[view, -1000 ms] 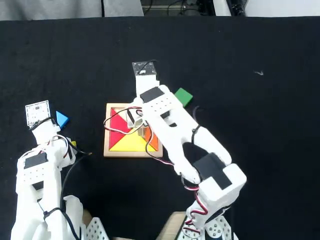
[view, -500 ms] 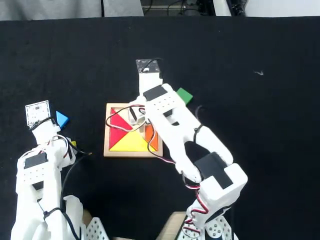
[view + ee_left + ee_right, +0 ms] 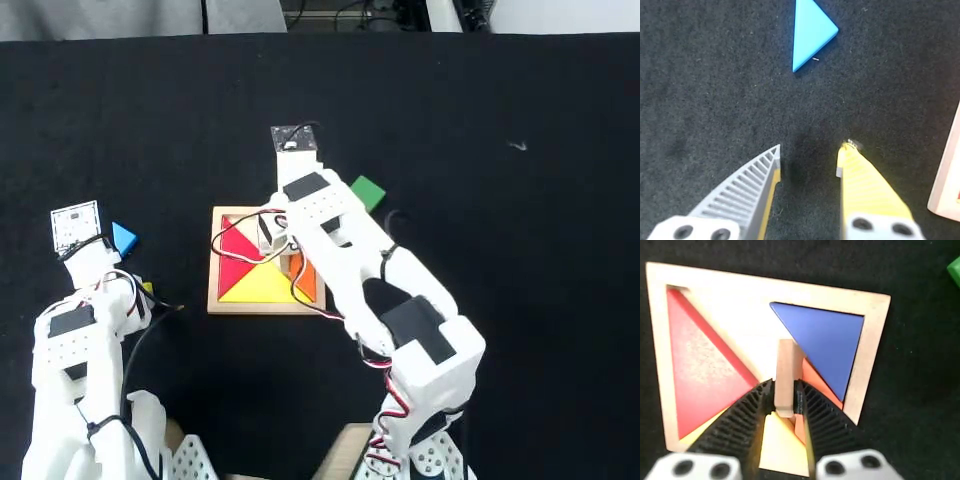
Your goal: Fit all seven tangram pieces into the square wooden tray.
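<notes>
Left gripper is hanging partly open, empty, near the light-blue triangle, probably staged for it. Right gripper is pinching a tan piece on edge over the wooden tray's bare gap, likely for lowering between red triangle and blue triangle.

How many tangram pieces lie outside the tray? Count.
2: a blue triangle left of the tray, a green piece beside its far right corner. Others may be hidden.
</notes>
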`<state>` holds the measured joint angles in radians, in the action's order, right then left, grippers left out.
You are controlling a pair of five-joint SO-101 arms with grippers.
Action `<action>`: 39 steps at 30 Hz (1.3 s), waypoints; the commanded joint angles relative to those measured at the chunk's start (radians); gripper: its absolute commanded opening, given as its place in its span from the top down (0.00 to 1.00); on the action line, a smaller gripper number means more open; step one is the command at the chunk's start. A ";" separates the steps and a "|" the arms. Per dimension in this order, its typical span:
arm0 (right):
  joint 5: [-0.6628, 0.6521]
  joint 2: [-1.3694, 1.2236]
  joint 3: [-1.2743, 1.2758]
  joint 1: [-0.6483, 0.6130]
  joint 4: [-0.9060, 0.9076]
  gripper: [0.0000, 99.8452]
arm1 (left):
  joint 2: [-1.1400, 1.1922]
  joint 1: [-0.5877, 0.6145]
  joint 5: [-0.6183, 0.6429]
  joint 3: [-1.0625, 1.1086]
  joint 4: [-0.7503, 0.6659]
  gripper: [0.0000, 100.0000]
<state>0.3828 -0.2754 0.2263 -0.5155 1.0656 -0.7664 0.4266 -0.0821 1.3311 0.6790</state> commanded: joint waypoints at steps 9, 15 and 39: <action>-0.081 0.045 -0.056 -0.043 0.020 0.78 | -0.020 -0.013 0.003 -0.004 -0.015 0.81; -0.089 0.047 -0.070 -0.061 0.017 0.78 | -0.020 -0.013 0.003 -0.004 -0.015 0.81; -0.175 0.039 -0.191 -0.121 0.003 0.91 | -0.020 -0.013 0.003 -0.004 -0.015 0.81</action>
<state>0.2662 -0.2754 0.1189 -0.6291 1.0748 -0.7664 0.4266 -0.0821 1.3311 0.6790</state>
